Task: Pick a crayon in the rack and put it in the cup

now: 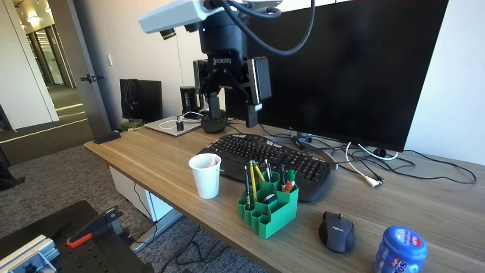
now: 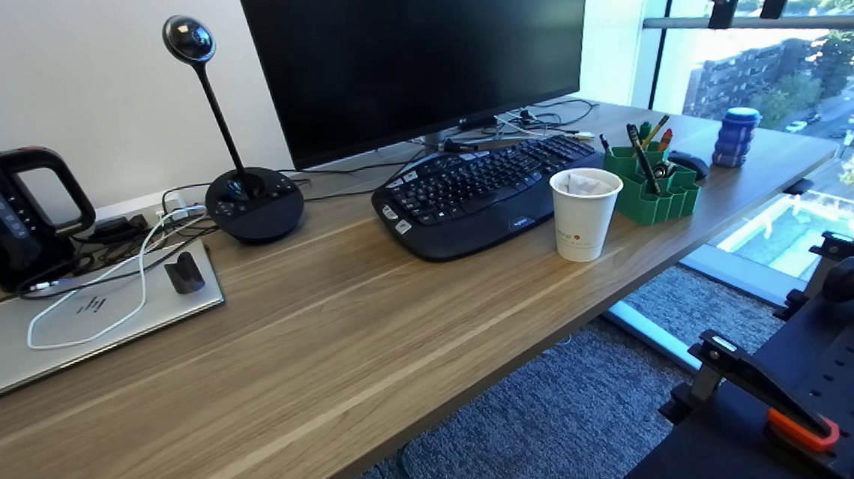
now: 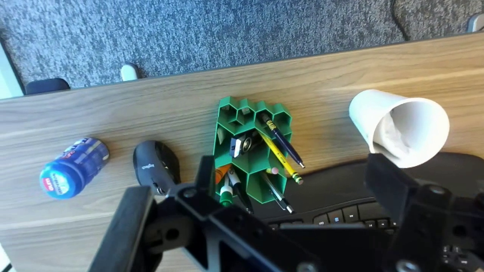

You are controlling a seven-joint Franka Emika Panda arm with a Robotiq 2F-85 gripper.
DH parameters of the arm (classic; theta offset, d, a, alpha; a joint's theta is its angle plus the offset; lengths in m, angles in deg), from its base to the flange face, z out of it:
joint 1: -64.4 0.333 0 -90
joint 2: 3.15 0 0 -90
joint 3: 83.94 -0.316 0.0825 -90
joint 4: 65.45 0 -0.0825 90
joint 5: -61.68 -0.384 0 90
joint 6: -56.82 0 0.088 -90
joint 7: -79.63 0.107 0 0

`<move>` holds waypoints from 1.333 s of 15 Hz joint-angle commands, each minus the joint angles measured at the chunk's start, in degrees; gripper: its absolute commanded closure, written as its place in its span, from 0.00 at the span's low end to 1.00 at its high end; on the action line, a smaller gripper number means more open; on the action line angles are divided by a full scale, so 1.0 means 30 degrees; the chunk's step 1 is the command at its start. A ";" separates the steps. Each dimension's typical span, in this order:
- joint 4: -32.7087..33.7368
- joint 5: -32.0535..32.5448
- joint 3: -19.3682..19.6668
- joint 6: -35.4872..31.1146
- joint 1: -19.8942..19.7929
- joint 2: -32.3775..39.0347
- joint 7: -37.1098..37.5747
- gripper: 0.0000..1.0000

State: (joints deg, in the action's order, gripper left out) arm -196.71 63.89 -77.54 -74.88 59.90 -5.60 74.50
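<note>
The green rack (image 1: 282, 216) stands on the desk, also in an exterior view (image 2: 650, 207) and the wrist view (image 3: 240, 166). It holds pencils, pens, a green marker (image 3: 227, 196) and an orange crayon (image 3: 222, 173). The crayon's tip (image 1: 288, 186) shows in both exterior views (image 2: 665, 139). The white paper cup (image 1: 206, 178) stands upright beside the rack, with something white inside; it also shows in an exterior view (image 2: 583, 221) and the wrist view (image 3: 372, 109). My gripper (image 1: 233, 113) is open and empty, high above the desk; its fingers also show in an exterior view (image 2: 748, 10) and the wrist view (image 3: 293, 166).
A black keyboard (image 1: 261, 151) lies behind the rack and cup, before a large monitor (image 1: 333, 72). A mouse (image 1: 337, 232) and a blue round can (image 1: 401, 250) stand on the rack's other side. A webcam (image 2: 255, 203), laptop (image 2: 101, 307) and kettle (image 2: 4, 216) are farther along.
</note>
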 commanded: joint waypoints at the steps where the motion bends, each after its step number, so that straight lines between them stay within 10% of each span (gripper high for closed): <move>1: 0.1236 -0.0105 0.0101 -0.0263 -0.0368 0.0996 0.1184 0.00; 20: 0.5483 -0.1198 0.0870 -0.1767 -0.1084 0.6183 0.6436 0.00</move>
State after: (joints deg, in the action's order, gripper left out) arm -181.84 62.15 -74.99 -79.07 56.86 10.91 93.02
